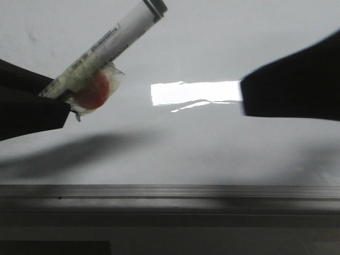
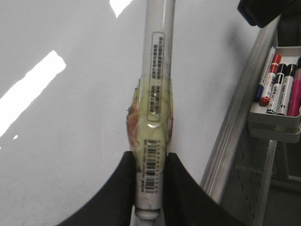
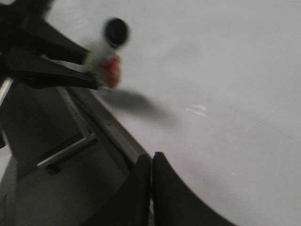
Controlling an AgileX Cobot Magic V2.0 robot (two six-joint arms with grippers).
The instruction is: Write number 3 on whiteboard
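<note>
My left gripper (image 2: 151, 157) is shut on a white marker (image 2: 157, 94) wrapped in yellowish tape with a red patch. In the front view the marker (image 1: 109, 45) slants up to the right from the left gripper (image 1: 64, 103), its black end at the top. The whiteboard (image 1: 212, 143) is glossy white-grey with a bright reflection (image 1: 194, 93) and a grey rail (image 1: 170, 192) along its near edge. No drawn 3 shows on it. My right gripper (image 3: 151, 157) is shut and empty above the board's rail edge; it shows as a dark shape (image 1: 292, 85) at the right of the front view.
A white tray (image 2: 277, 101) holding several coloured markers hangs beyond the board's rail (image 2: 244, 108) in the left wrist view. A dark frame and metal bar (image 3: 66, 150) lie beside the rail in the right wrist view.
</note>
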